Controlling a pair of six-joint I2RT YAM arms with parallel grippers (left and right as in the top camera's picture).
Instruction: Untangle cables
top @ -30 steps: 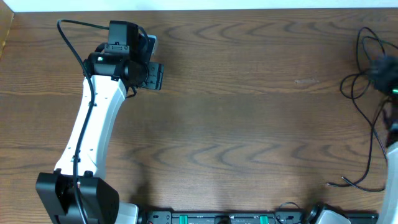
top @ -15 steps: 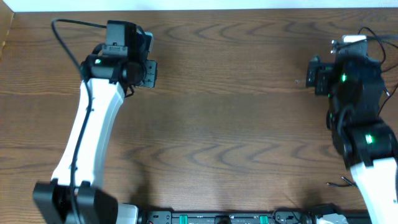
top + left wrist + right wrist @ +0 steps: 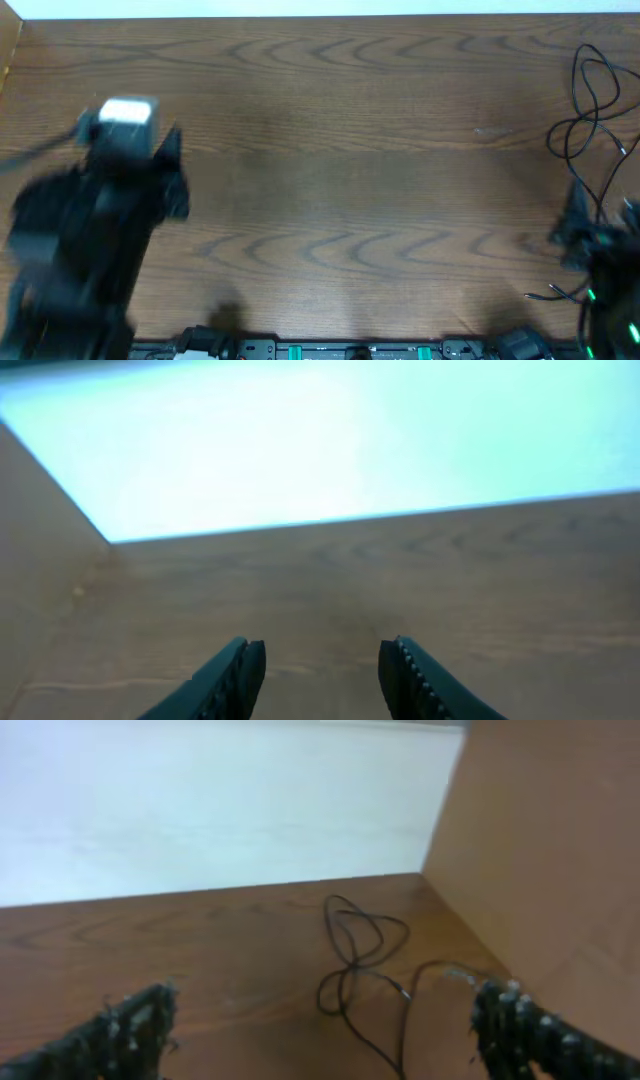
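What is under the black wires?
Only the brown wooden table shows under the looped cables. They lie flat on it near its right edge. Lower down they run to the blurred right arm, so that end is hidden.

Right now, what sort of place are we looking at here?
Probably a robot lab workbench: a bare wood-grain table with a plain board wall at its side, two arm-mounted grippers, left and right, and thin black cables lying loose near the corner.
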